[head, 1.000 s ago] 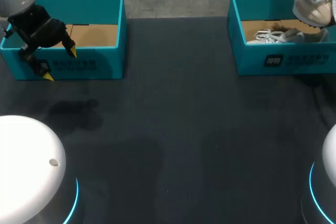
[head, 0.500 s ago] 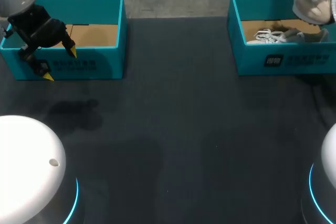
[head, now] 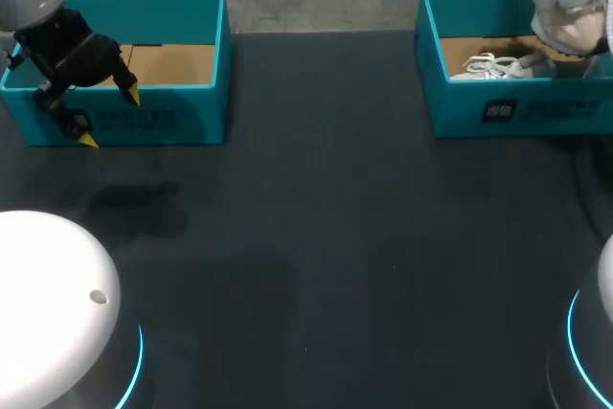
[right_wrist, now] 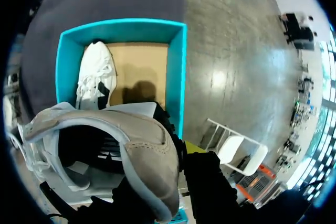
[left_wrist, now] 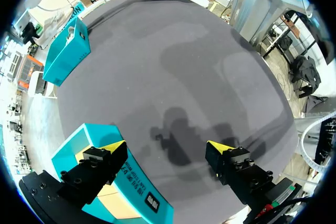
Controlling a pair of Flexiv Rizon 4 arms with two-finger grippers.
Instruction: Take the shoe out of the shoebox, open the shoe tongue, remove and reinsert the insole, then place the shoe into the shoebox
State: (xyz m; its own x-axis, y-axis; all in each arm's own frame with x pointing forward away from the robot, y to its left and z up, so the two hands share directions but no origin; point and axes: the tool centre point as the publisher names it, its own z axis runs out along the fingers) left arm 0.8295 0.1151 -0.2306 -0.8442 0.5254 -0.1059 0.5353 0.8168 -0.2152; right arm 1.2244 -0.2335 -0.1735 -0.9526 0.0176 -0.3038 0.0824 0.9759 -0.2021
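My right gripper (right_wrist: 176, 156) is shut on the heel of a grey-and-white shoe (head: 565, 2), which hangs above the far right corner of the right teal shoebox (head: 517, 107). The same held shoe (right_wrist: 131, 145) fills the near part of the right wrist view. A second white shoe (head: 493, 67) lies on the cardboard floor of that shoebox (right_wrist: 178, 66), seen as a white shoe (right_wrist: 94, 80) along its wall. My left gripper (head: 108, 117) stands open over the front wall of the left teal box (head: 182, 122), with nothing between its fingers (left_wrist: 113, 146).
The left box (left_wrist: 110, 198) has only a bare cardboard floor showing. The dark table (head: 316, 237) stretches between the two boxes. The white arm bases sit at the near left (head: 48, 304) and near right corners.
The held shoe has shifted slightly downward over the right box. The left arm has not moved.
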